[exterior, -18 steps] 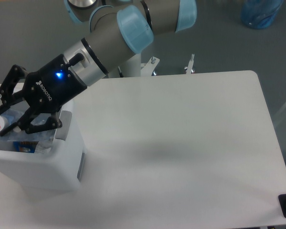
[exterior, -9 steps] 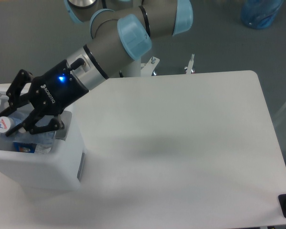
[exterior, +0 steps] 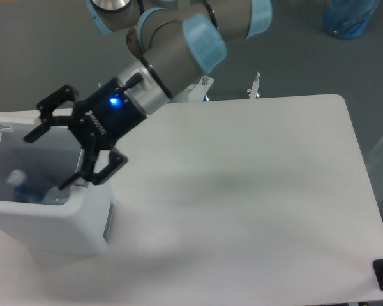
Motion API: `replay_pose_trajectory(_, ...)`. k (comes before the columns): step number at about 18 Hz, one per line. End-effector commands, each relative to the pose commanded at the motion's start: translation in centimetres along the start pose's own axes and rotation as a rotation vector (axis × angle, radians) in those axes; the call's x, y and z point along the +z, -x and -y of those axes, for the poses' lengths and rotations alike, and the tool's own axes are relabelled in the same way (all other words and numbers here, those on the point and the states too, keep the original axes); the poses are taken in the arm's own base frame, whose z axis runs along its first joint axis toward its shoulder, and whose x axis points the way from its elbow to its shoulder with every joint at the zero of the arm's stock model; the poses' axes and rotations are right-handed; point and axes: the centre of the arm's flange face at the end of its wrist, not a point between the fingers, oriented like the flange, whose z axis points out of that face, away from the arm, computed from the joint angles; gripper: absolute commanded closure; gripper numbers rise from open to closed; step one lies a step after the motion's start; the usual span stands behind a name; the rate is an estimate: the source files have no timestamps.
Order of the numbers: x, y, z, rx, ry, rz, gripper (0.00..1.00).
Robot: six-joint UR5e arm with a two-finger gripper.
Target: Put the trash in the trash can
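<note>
One crushed bottle (exterior: 27, 189) lying inside white trash can (exterior: 51, 223) at counter (exterior: 242, 191) left edge, gripper (exterior: 51, 159) above can rim, jaws spread wide, holding nothing.

robot lab: bare white table (exterior: 255, 191)

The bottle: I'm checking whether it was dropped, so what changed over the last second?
The gripper let go of the bottle, which now lies inside the trash can instead of between the fingers. The gripper, open, has dipped slightly and swung right, toward the can's right edge. The trash can and the table stayed where they were.
</note>
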Motion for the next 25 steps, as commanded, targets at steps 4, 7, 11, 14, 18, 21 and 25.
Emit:
replay_pose_trajectory(4,-4.5,2.3,0.6,0.015,-0.027,0.081,0.0)
replay_pose_trajectory(7,-7.2,3.9,0.3,0.076,-0.016,0.148,0.0)
replay_pose_trajectory(11,-9.8,5.6,-1.0,0.11,0.109,0.298,0.0)
replay_pose_trajectory(14,-11.7,6.8,-1.7,0.092,0.15,0.365,0.0)
replay_pose_trajectory(18,-13.3,9.2,-2.2,0.08,0.254,0.474,0.0)
replay_pose_trajectory(21,-13.5,12.4,-3.1,0.051,0.38,0.538,0.0)
replay_pose_trajectory(25,-11.5,16.0,-5.5,0.126,0.614,0.523,0.0)
